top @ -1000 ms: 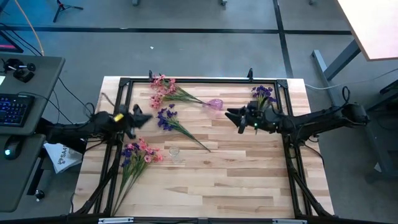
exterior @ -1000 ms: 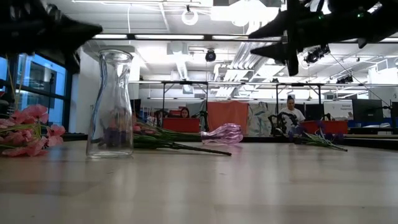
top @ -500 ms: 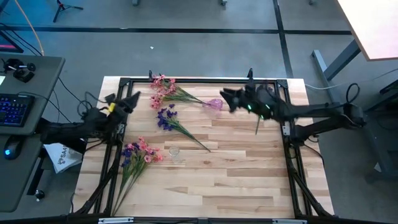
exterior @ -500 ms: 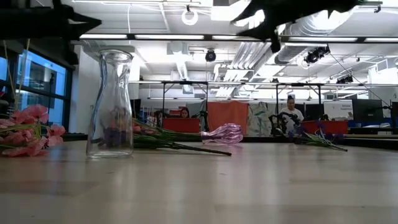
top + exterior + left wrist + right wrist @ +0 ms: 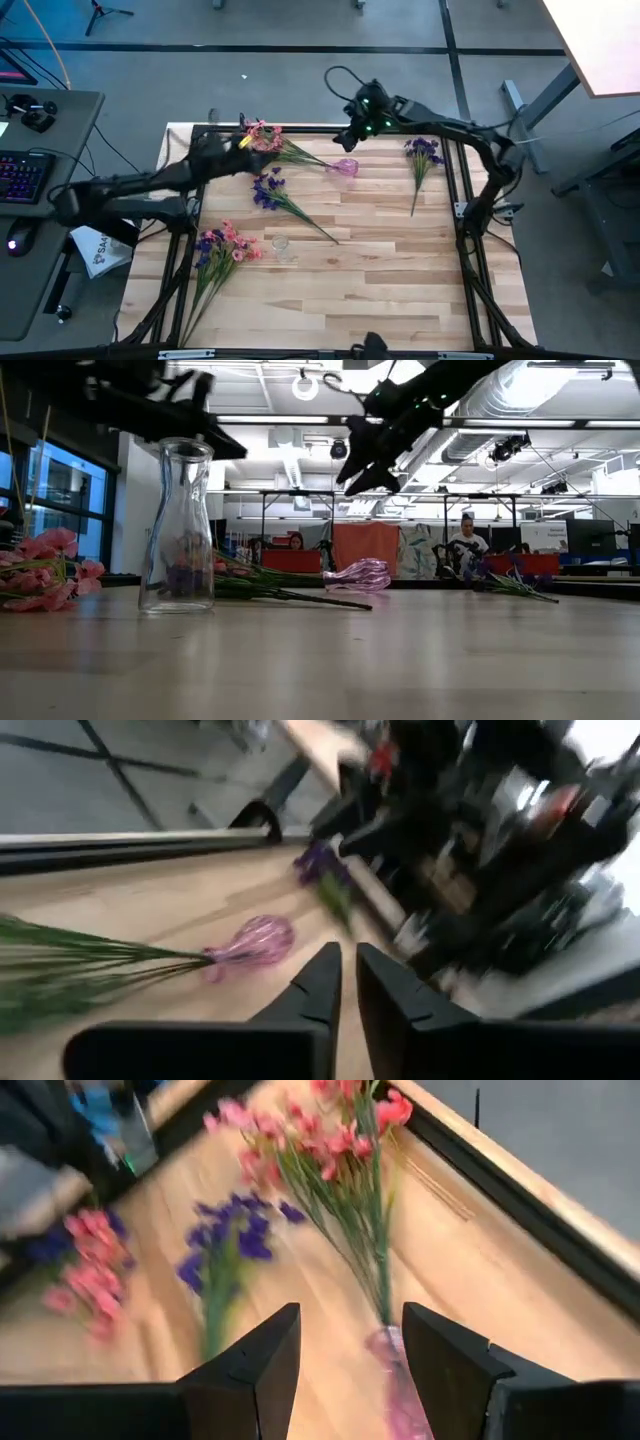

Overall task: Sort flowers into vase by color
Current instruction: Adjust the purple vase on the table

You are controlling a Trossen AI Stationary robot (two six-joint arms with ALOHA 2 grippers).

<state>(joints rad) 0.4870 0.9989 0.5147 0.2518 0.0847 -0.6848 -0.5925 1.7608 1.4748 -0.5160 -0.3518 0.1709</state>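
Note:
Pink sprays (image 5: 262,140) lie at the far left, and their stems reach to a pink glass vase (image 5: 343,167) that lies on its side. A purple spray (image 5: 270,192) lies mid-table, and purple sprays (image 5: 422,152) lie at the far right. A mixed pink and purple bunch (image 5: 218,246) lies near left, beside an upright clear vase (image 5: 281,245). My left gripper (image 5: 246,145) hovers by the pink sprays with its fingers (image 5: 322,982) nearly together and empty. My right gripper (image 5: 348,138) hangs open above the pink vase (image 5: 392,1380), holding nothing.
A black frame (image 5: 300,129) runs along the table's far edge and down both sides. The middle and near part of the wooden top (image 5: 370,290) is bare. People sit in the room beyond the table (image 5: 468,532).
My left gripper has swung toward the far edge and to the right, up to the pink sprays. My right gripper has gone toward the far edge and left, from mid-table to above the lying pink vase. The flowers and vases have stayed where they were.

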